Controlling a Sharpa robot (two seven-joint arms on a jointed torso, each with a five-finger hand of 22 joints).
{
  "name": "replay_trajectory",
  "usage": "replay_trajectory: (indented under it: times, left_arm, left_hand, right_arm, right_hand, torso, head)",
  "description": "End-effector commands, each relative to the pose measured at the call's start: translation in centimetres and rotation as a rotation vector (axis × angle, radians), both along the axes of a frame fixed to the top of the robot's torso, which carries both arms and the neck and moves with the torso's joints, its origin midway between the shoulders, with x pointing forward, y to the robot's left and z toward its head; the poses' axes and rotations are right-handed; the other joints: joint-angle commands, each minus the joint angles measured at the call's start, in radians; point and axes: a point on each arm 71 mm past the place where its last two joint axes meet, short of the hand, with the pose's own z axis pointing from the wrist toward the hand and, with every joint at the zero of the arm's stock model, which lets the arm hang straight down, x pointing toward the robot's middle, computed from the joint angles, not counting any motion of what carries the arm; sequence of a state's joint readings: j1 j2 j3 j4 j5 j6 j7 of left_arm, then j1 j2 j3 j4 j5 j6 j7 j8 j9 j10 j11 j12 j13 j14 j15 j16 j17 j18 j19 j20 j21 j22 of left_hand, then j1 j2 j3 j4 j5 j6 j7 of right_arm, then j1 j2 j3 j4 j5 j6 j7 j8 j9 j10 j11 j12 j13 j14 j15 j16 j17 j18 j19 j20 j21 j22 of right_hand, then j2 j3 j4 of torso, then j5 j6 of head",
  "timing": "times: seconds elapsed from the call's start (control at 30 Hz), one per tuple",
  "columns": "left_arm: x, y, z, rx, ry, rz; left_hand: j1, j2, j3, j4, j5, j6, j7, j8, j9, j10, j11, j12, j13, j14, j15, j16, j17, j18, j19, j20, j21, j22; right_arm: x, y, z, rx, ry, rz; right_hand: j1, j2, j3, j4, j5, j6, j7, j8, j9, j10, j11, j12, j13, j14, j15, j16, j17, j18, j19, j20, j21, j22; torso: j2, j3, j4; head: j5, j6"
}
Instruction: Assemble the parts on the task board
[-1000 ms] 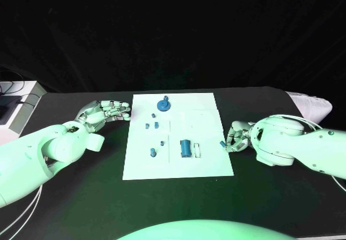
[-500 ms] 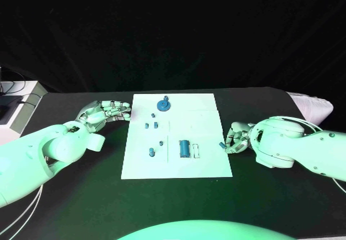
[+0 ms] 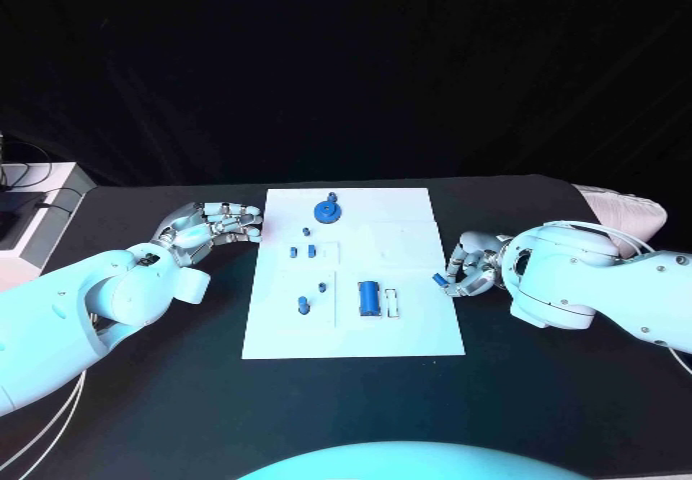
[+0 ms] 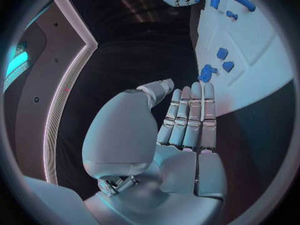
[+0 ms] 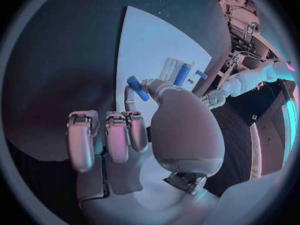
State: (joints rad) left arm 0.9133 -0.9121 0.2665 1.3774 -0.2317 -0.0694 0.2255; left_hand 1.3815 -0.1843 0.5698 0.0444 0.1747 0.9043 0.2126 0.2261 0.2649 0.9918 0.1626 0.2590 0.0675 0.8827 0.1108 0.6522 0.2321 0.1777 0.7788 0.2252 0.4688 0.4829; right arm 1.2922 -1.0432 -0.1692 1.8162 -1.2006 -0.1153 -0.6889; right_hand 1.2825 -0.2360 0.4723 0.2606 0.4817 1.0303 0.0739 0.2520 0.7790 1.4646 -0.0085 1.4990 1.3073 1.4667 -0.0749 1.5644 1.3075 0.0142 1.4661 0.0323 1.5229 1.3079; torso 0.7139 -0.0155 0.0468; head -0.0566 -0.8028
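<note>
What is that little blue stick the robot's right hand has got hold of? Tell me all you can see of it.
The small blue peg is a short, smooth rod, plastic by its look. The right hand pinches it between thumb and a finger, so it is lifted at the right edge of the white task board, lying slantwise. Only the fingertips touch it. Its markings are too small to tell.

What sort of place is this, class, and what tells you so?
Probably a robotics lab or test cell: a black table against a dark backdrop, a white task board of small blue parts, and equipment at the table's side.
</note>
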Motion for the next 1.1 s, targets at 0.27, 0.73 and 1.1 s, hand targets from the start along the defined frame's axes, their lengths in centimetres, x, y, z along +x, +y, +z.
replay_trajectory:
  times: [0.27, 0.73, 1.1]
  left_arm:
    - [0.0, -0.4, 0.1, -0.015, -0.004, -0.015]
    - [-0.1, -0.5, 0.2, -0.018, -0.007, -0.02]
    - [-0.1, -0.5, 0.3, -0.02, -0.01, -0.021]
  left_hand:
    - [-0.01, 0.001, -0.002, 0.005, -0.001, -0.006, 0.0, 0.002, -0.001, -0.009, 0.001, -0.001, 0.001, 0.001, 0.006, -0.006, 0.001, 0.0, 0.008, 0.001, -0.003, -0.002]
    - [-0.01, 0.001, -0.002, 0.005, -0.001, -0.006, 0.0, 0.002, -0.001, -0.009, 0.001, -0.001, 0.001, 0.001, 0.006, -0.006, 0.001, 0.0, 0.008, 0.001, -0.003, -0.002]
    - [-0.01, 0.002, -0.001, 0.006, 0.0, -0.006, -0.001, 0.003, -0.002, -0.01, 0.0, -0.001, 0.001, 0.001, 0.005, -0.006, 0.002, 0.0, 0.01, 0.001, -0.007, -0.003]
  right_arm:
    - [0.0, 2.5, 0.2, 0.076, 0.013, 0.025]
    - [-0.5, 5.3, -2.5, 0.159, 0.078, -0.002]
    - [-0.6, 6.2, -3.0, 0.189, 0.075, -0.02]
  right_hand:
    - [-0.024, -0.004, 0.104, -0.106, 0.004, 0.006, -0.001, 0.005, 0.001, 0.076, 0.004, 0.0, 0.227, 0.104, 0.007, 0.006, 0.263, -0.005, 0.092, 0.006, -0.001, 0.25]
    - [-0.063, -0.005, 0.101, -0.097, -0.01, 0.007, -0.001, 0.002, -0.002, 0.077, 0.004, 0.001, 0.228, 0.104, 0.007, 0.006, 0.263, -0.004, 0.091, 0.006, -0.005, 0.249]
    - [-0.113, -0.003, 0.086, -0.082, 0.012, 0.018, -0.005, -0.002, -0.01, 0.079, 0.001, 0.005, 0.229, 0.104, 0.005, 0.006, 0.263, -0.005, 0.092, 0.004, -0.001, 0.25]
  torso:
    - [0.0, -0.0004, 0.0001]
    - [0.0, -0.0007, 0.0011]
    - [0.0, 0.0004, 0.0008]
  head:
    - [-0.002, 0.002]
    - [-0.002, 0.002]
    - [-0.001, 0.001]
